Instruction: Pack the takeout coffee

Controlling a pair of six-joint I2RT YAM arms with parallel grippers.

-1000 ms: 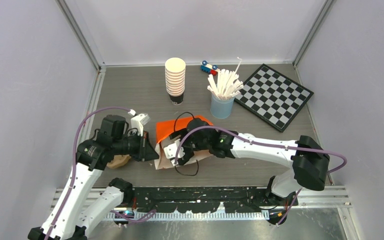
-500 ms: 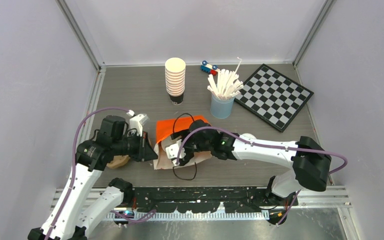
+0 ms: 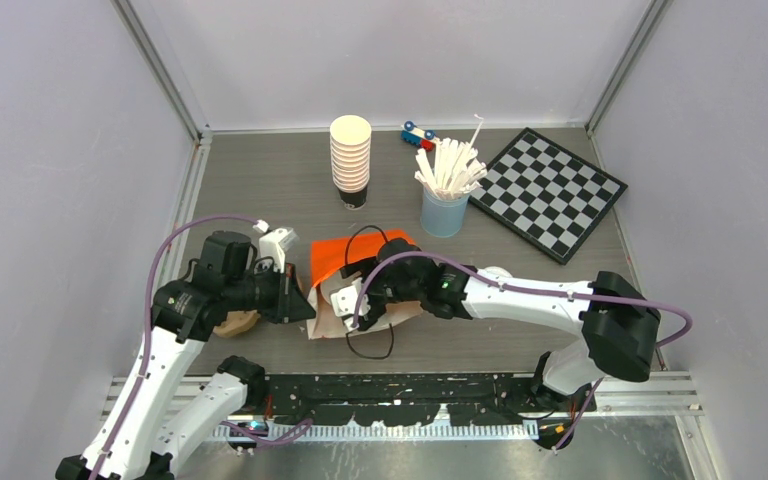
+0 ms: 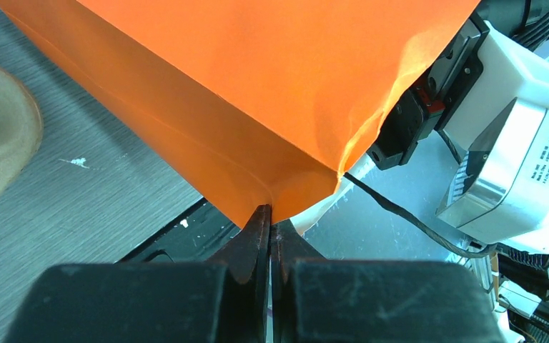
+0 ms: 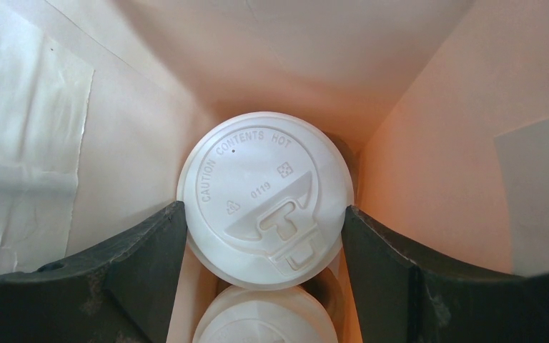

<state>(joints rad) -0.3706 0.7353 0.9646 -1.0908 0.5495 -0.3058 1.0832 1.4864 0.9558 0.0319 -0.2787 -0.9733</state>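
L arm (image 3: 165,350) is angling inward, L gripper (image 4: 269,216) pinching tight on bag (image 4: 257,86) corner. R arm (image 3: 530,292) is stretching low across, R gripper (image 5: 263,218) clasping cup (image 5: 257,171) both sides.

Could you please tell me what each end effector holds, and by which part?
The left end effector pinches the orange bag by a folded corner. The right end effector, inside the bag, clasps a lidded cup by its lid's sides.

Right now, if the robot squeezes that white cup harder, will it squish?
Maybe a little. The right gripper grips the lidded cup at its plastic rim, likely stiff but smooth, so it might slip. The orange bag sits close around it, so tipping seems unlikely.
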